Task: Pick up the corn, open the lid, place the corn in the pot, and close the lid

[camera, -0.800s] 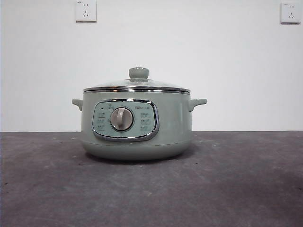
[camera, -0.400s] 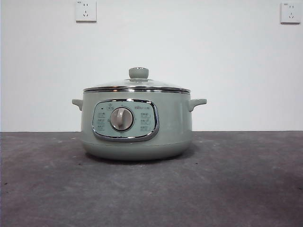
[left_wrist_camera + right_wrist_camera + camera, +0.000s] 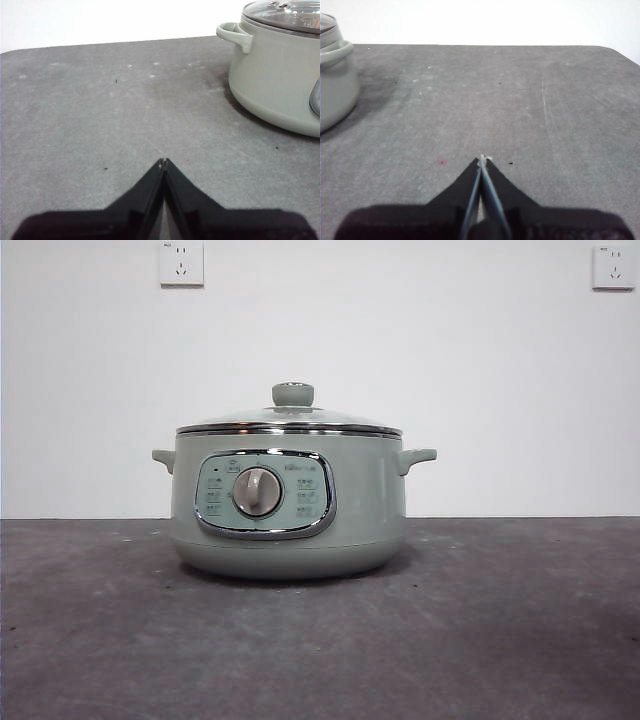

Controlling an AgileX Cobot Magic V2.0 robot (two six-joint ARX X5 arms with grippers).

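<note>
I see the pot (image 3: pixel 288 505) upright mid-tabletop (image 3: pixel 500 640), lid (image 3: pixel 290 420) seated on its rim, my left claw (image 3: pixel 163 161) clenched on nothing, low over bare tabletop, well apart from the pot, right claw (image 3: pixel 482 159) likewise clenched, pot off to its side

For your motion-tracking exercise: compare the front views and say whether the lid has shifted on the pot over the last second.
No. The lid sits closed on the pot, its knob at the same spot below the wall socket in every front view.
</note>
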